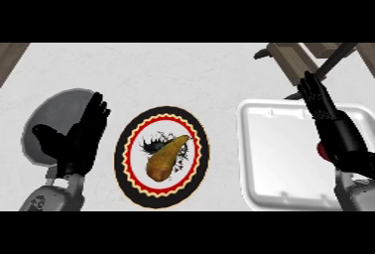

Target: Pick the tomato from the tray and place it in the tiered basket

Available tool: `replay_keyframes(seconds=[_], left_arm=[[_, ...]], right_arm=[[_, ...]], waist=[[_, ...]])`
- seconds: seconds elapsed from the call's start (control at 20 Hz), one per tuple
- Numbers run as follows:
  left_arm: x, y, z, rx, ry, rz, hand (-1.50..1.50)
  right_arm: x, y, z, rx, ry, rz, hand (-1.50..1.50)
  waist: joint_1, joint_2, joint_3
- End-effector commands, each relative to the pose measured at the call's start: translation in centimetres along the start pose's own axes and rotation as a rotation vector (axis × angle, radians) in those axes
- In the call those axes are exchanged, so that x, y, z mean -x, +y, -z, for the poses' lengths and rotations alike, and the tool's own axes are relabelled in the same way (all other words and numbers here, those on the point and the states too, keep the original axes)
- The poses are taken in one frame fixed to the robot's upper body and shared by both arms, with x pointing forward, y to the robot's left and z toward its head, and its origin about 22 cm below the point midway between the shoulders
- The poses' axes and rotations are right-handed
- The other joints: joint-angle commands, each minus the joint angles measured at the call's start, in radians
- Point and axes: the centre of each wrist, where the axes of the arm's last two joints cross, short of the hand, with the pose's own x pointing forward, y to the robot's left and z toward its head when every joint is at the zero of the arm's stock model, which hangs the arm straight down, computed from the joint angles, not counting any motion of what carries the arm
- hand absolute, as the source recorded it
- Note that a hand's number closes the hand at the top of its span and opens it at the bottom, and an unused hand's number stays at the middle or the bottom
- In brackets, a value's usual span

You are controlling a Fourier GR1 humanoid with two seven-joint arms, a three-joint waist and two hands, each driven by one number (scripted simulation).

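From the head view I see the white tray (293, 158) on the right of the pale surface (183, 69). My right robot hand (333, 129) lies over the tray's right side, fingers straight and held together, pointing away from me, gripping nothing. The tomato (320, 148) shows only as a small red patch just at the left edge of that hand's palm, inside the tray; the hand hides the rest, and I cannot tell whether it touches it.

My left robot hand (77, 141) sits at the left, open with fingers up and thumb spread, over a grey round plate (55, 106). Between the hands lies a patterned plate (161, 154) with a black, red and yellow rim, and a yellow-brown pear-like fruit (165, 158) rests on it. At the upper right, wooden and dark pieces of the tiered basket (296, 57) reach into the view.
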Motion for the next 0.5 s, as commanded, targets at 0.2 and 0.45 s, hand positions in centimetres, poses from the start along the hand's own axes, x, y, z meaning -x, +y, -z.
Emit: replay_keyframes(seconds=[0.2, 0.45], left_arm=[[-1.5, 1.0, 0.1, -0.061, -0.199, 0.171, 0.0], [-0.3, -0.6, -0.4, -0.029, -0.213, 0.174, 0.0]], right_arm=[[-1.4, -10.5, -2.3, 0.376, -0.204, 0.303, 1.5], [4.4, -11.0, -6.1, 0.552, -0.048, 0.657, -1.5]], waist=[[-0.068, -0.02, -0.018], [-0.059, -0.01, -0.016]])
